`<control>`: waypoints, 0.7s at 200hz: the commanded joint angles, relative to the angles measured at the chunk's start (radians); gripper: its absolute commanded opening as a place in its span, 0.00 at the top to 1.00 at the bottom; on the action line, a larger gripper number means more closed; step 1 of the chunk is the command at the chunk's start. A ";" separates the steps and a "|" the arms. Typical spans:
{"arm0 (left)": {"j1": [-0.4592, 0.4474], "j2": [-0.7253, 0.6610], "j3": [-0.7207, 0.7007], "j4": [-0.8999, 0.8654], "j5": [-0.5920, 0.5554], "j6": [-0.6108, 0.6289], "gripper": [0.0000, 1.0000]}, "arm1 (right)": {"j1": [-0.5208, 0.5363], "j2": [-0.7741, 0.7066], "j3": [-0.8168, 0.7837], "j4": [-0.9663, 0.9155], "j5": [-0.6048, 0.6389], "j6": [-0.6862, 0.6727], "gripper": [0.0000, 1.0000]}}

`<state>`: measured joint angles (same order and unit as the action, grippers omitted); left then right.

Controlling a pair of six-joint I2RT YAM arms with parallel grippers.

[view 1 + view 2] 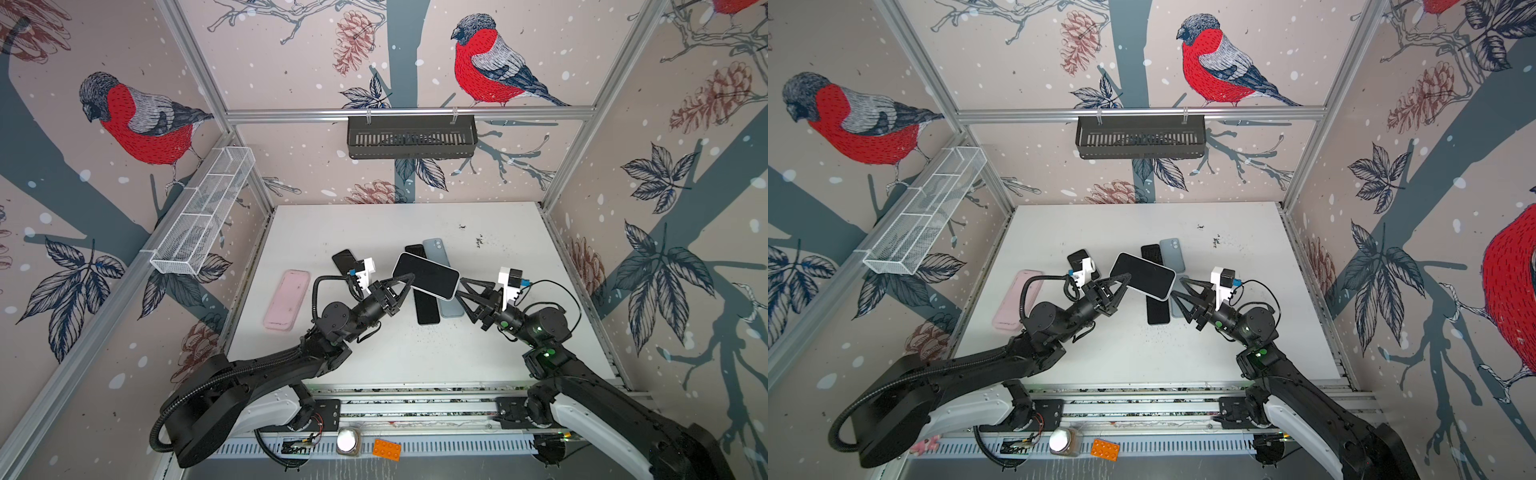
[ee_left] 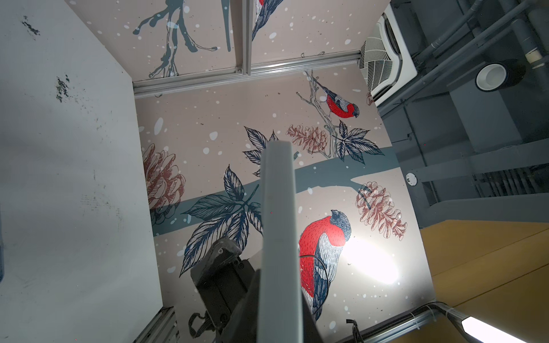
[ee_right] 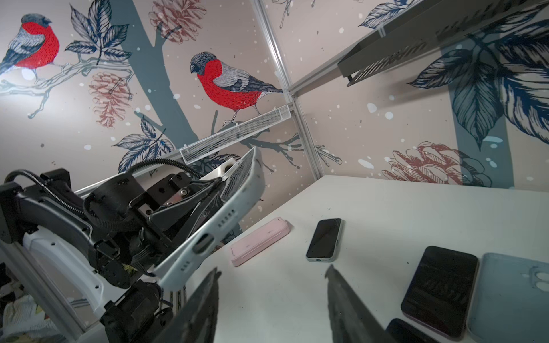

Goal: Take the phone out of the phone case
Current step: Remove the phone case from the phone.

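In left gripper (image 1: 409, 277), white-cased phone (image 1: 432, 277)

No legible text or labels

White table (image 1: 415, 357), scuffed with dark specks far right; pink case (image 1: 286, 300) flat at left; dark phone (image 1: 343, 259) beyond it; black phone (image 1: 427, 311) and grey-blue case (image 1: 436, 249) side by side at centre.

Light is even and bright; soft shadows lie on the white surface (image 1: 374, 232). Hot glare washes out one wall (image 2: 368, 264) patch in the left wrist view. Edges stay straight.
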<state>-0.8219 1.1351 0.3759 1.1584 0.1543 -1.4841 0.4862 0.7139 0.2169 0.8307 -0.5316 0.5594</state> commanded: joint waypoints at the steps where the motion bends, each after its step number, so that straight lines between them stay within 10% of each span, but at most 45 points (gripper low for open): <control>1: 0.020 -0.016 -0.011 0.062 0.009 0.012 1.00 | -0.044 -0.063 0.025 -0.136 0.018 0.080 0.37; 68: 0.040 0.012 -0.002 0.069 0.096 0.072 1.00 | -0.158 0.053 0.098 0.085 -0.235 0.459 0.31; 140: 0.046 0.076 0.001 0.164 0.133 0.058 1.00 | -0.093 0.150 0.134 0.065 -0.241 0.462 0.38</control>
<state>-0.7761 1.2060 0.3660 1.1809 0.2611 -1.4166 0.3882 0.8429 0.3550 0.8440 -0.7551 0.9955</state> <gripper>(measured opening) 0.126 0.638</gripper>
